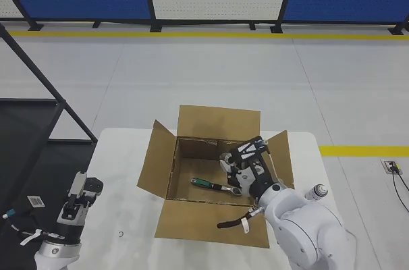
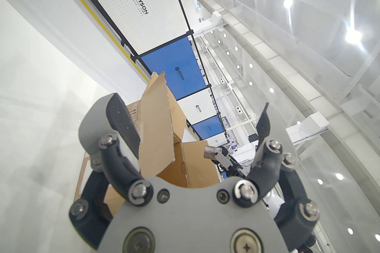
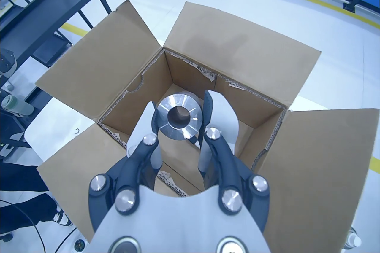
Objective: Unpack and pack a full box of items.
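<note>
right hand (image 3: 180, 106) gripping one metal ring (image 3: 194, 117) over one box (image 3: 243, 43), one wrench (image 1: 214, 185) inside, left hand (image 2: 190, 103) wide

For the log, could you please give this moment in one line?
right end effector shut on metal ring over box | left end effector open | wrench in box

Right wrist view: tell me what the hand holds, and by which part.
The right hand holds a metal cylinder with a central bore, clamped across its outer sides, over the open cardboard box.
</note>
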